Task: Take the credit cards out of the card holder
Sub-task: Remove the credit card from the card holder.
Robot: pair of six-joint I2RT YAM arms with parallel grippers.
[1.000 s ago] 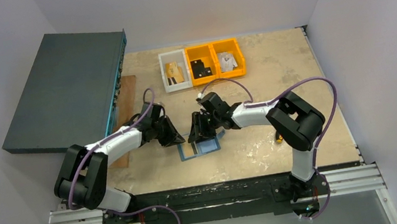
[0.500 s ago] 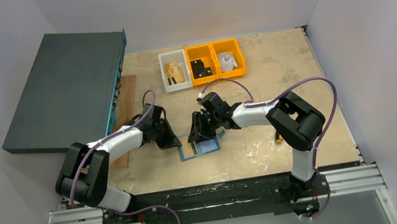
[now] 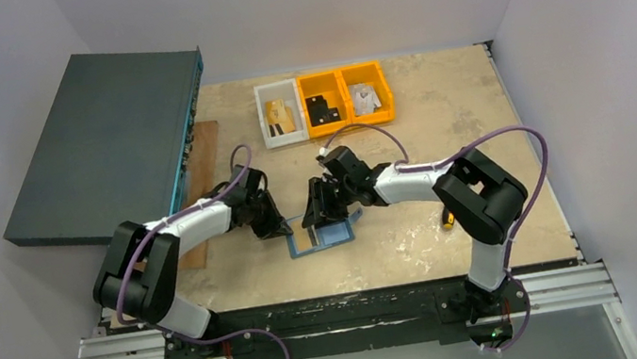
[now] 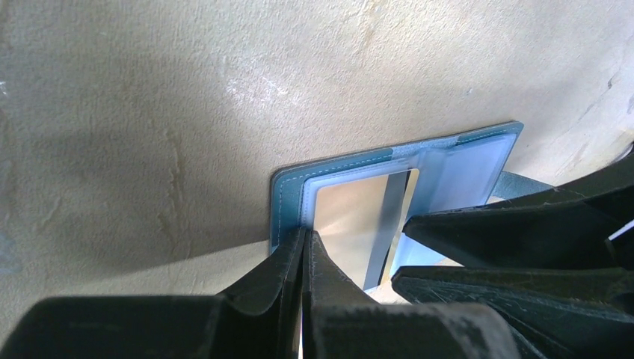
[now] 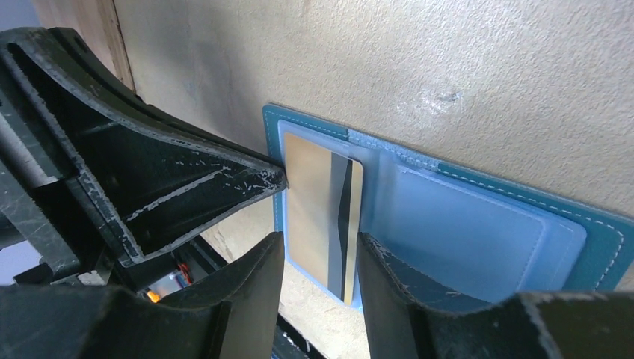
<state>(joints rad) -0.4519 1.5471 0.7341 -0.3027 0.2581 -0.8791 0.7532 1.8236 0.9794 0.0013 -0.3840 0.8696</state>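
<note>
The teal-blue card holder (image 3: pixel 323 235) (image 5: pixel 478 232) (image 4: pixel 288 196) lies open and flat on the table between both arms. A gold-tan credit card (image 5: pixel 318 206) (image 4: pixel 355 217) with a dark stripe sits in its left pocket, partly out. My left gripper (image 4: pixel 303 238) (image 3: pixel 282 228) is shut, its tips pressed on the holder's left edge beside the card. My right gripper (image 5: pixel 320 258) (image 3: pixel 316 219) is open, one finger (image 5: pixel 254 280) on each side of the card's near end. No silvery-grey card shows.
A large dark teal box (image 3: pixel 104 140) lies at the back left, with a wooden board (image 3: pixel 201 154) beside it. One white bin (image 3: pixel 279 114) and two orange bins (image 3: pixel 345 96) stand at the back. A small yellow object (image 3: pixel 447 222) lies by the right arm.
My left gripper has moved slightly down onto the holder's edge. The right gripper has barely moved.
</note>
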